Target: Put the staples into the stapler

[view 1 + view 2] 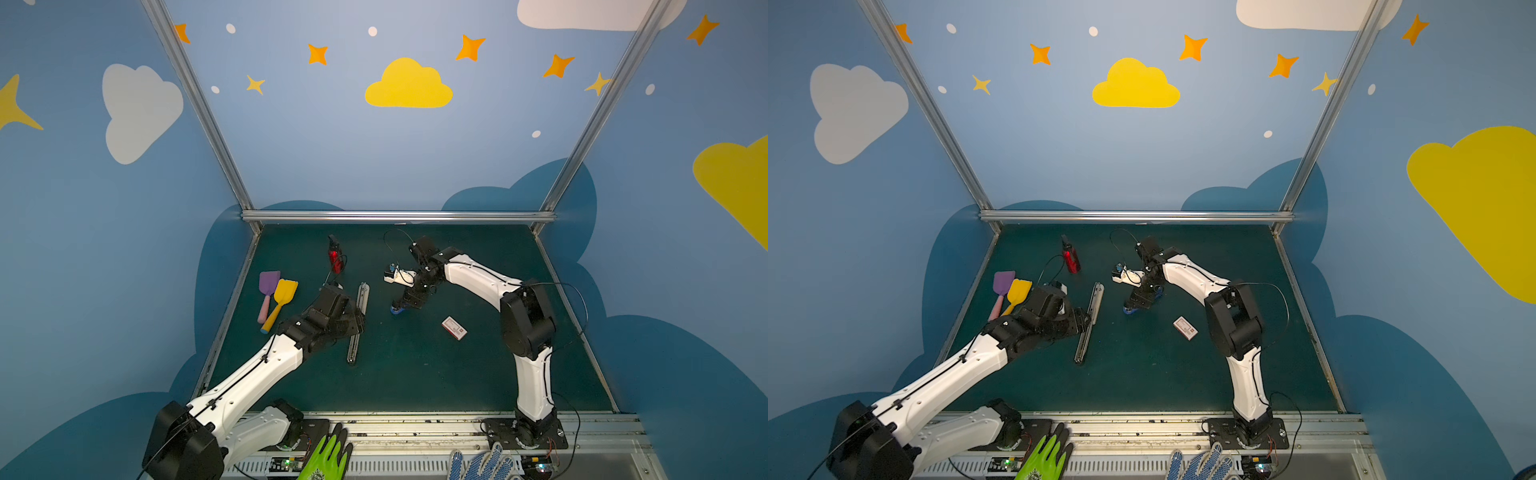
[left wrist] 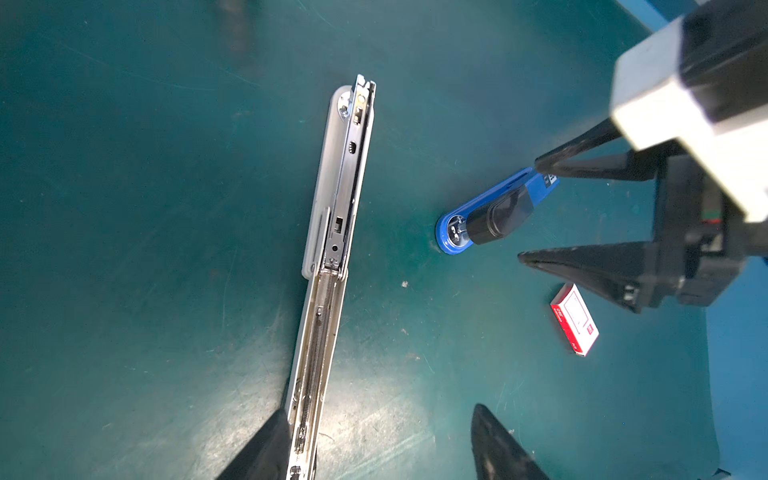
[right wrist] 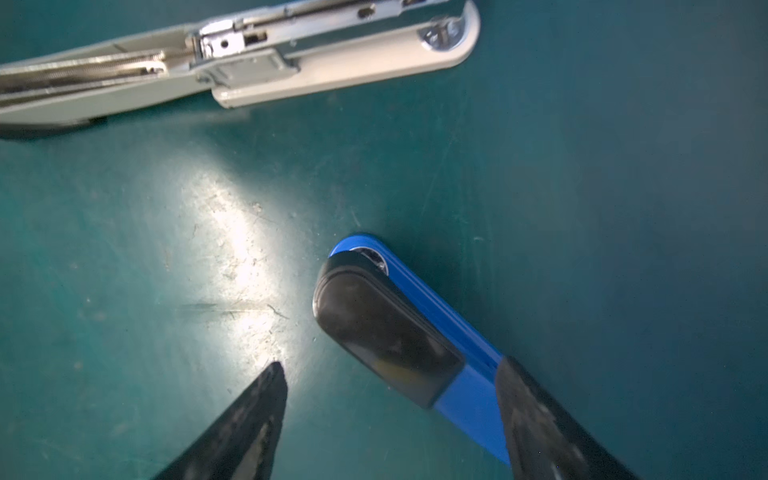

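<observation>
left hand spread open, one finger against the grey stapler, which lies flat with its track bared, probably steadied for loading; next the blue stapler, shut, right hand gaping over its tail, holding nothing; rightmost, the box of staples lies closed on the counter, untouched.

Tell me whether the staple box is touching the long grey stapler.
Apart. In the left wrist view, bare green mat lies between the staple box and the long grey stapler; both top views show the same gap.
</observation>
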`<state>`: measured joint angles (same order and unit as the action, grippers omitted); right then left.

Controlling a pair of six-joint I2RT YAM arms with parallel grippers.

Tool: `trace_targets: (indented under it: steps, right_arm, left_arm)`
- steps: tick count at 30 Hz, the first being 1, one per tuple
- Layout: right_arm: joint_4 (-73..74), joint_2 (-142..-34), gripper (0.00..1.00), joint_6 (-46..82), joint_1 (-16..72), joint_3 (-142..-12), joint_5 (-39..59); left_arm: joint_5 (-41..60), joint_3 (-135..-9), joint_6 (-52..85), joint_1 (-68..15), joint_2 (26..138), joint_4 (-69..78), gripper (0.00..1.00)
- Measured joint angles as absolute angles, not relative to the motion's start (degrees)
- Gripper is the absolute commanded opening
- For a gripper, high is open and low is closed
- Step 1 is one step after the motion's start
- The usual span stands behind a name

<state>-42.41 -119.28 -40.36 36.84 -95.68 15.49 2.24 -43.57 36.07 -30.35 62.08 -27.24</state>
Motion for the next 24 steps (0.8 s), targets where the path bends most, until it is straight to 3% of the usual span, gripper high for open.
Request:
trace_targets:
  steps: [12, 16, 21, 24]
  right_arm:
    - [-43.57, -123.33, 0.75, -42.50, 39.07, -99.00, 13.19]
    - [-43.48, -126.21, 0.62, -42.22, 39.99, -101.43, 12.01]
    - [-43.90, -127.17, 0.36, -41.82, 40.34, -103.28, 11.81]
    - [-44.12, -127.17, 0.35, -40.84, 40.34, -103.72, 11.66]
  left_arm:
    - [2.33, -43.55, 36.10, -29.50, 63.66, -27.20, 0.69]
    - [2.33, -43.55, 36.10, -29.26, 63.66, -27.22, 0.69]
    - [2.31, -42.68, 36.27, -28.82, 63.00, -27.20, 0.69]
    - [2.33, -42.02, 36.29, -28.42, 62.76, -27.20, 0.69]
